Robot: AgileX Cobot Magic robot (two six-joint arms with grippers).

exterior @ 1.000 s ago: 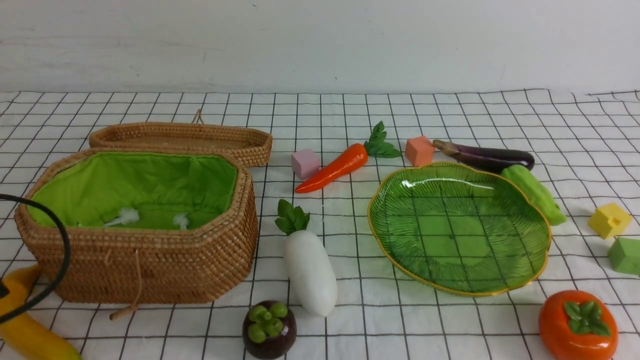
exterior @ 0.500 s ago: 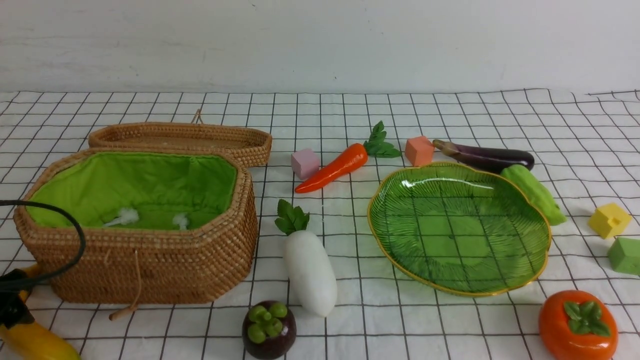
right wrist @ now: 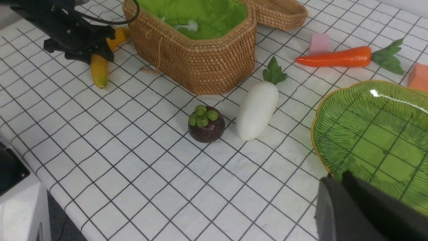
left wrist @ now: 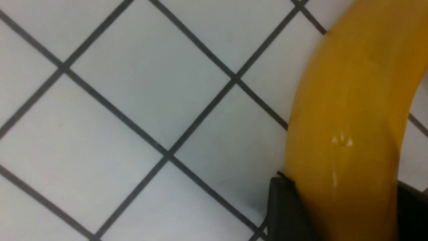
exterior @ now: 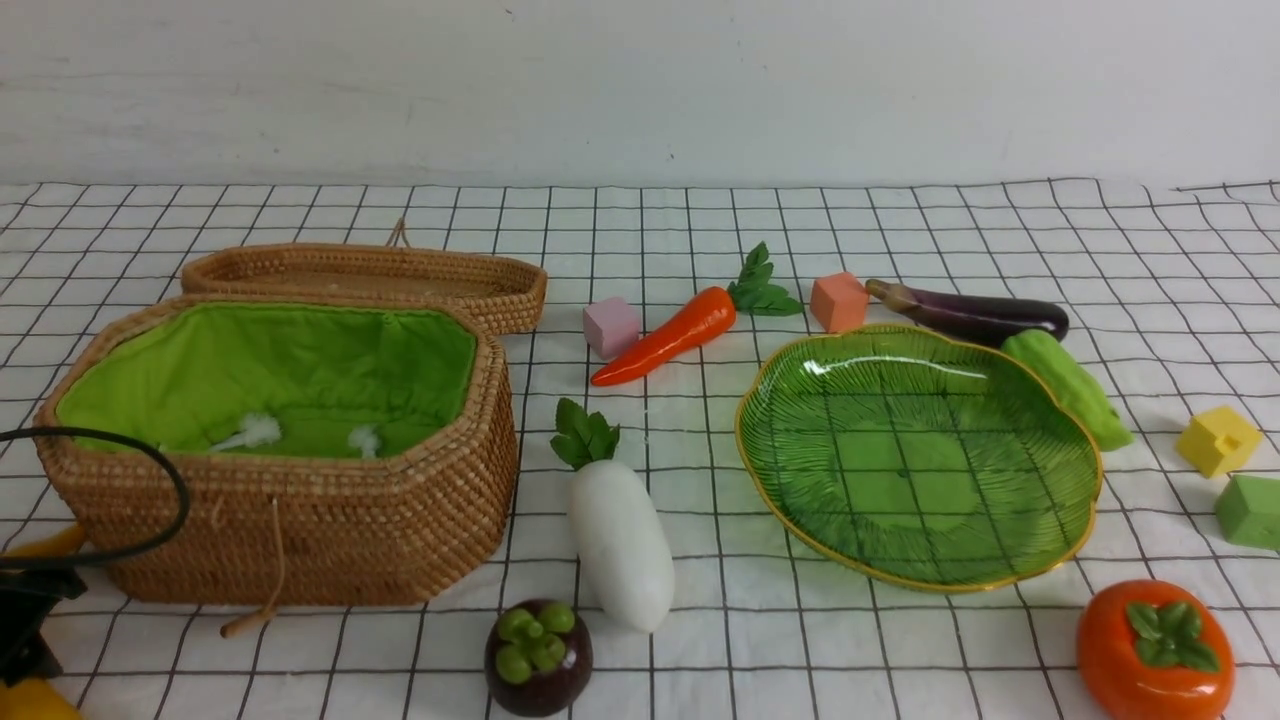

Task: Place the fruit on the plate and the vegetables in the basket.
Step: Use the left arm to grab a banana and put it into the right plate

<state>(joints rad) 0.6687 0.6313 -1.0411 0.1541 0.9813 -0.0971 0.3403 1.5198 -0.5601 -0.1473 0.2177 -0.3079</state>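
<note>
**A:** Start big. What's on the desk (exterior: 900, 230)?

**B:** The basket (exterior: 300, 540) is on the robot's left, lined in green and with nothing in it but its ties. Its flat lid (exterior: 360, 272) lies just behind it. The plate (exterior: 920, 460) is on the right and has no fruit on it.

**A:** And the fruit in hand?

**B:** That's the banana (right wrist: 98, 70), on the desk just beside the basket's near-left corner. Its long axis runs from that corner back toward the robot. The left end effector (left wrist: 341, 184) sits across it, about half closed, with a finger against each side. I read that as a grip, though the banana has not left the cloth.

**A:** Which way is the plate from there?

**B:** Well off to the right. The left arm has the banana. The right end effector (right wrist: 339, 179) is closed on nothing and hangs high above the table, well short of the plate.

**A:** What's in the way?

**B:** First the basket wall, which is close beside the banana. Then the radish (exterior: 620, 545) and the mangosteen (exterior: 538, 660) lie between the basket and the plate. I'd lift it high enough to pass over all three.

**A:** What else is there?

**B:** The eggplant (exterior: 975, 313) and cucumber (exterior: 1070, 385) hug the plate's far-right rim. The carrot (exterior: 665, 337) is behind centre, and the persimmon (exterior: 1155, 650) is near right. Four small cubes are scattered about: pink (exterior: 611, 326), orange (exterior: 838, 300), yellow (exterior: 1217, 440) and green (exterior: 1250, 510).
</note>
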